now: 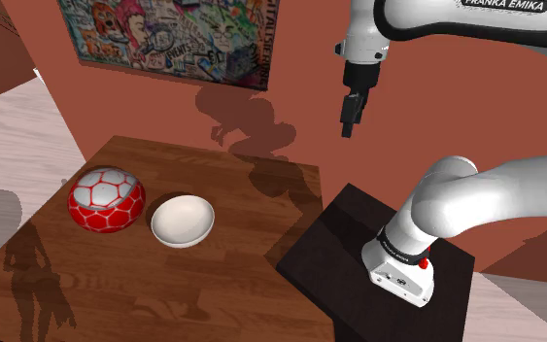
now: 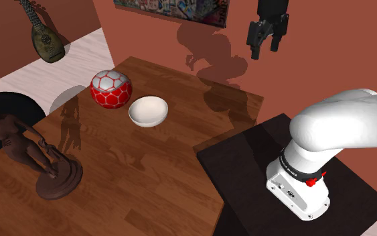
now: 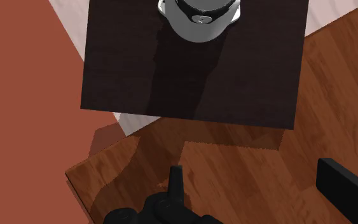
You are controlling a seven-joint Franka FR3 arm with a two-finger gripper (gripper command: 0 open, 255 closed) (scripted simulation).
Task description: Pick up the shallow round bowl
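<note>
While the red-and-white ball (image 1: 106,199) is sitting toward the shoulder view's left on the wooden worktop (image 1: 242,282), the shallow white bowl (image 1: 182,221) is lying just beside it, untouched. Further right, the end effector (image 1: 350,121) is hanging high above, fingers spread wide and empty, so approach, descent and grasp are all waiting.

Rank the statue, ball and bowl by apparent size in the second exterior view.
1. Statue, though it stands nearest the camera.
2. Ball.
3. Bowl, about as wide as the ball but shallower.
</note>
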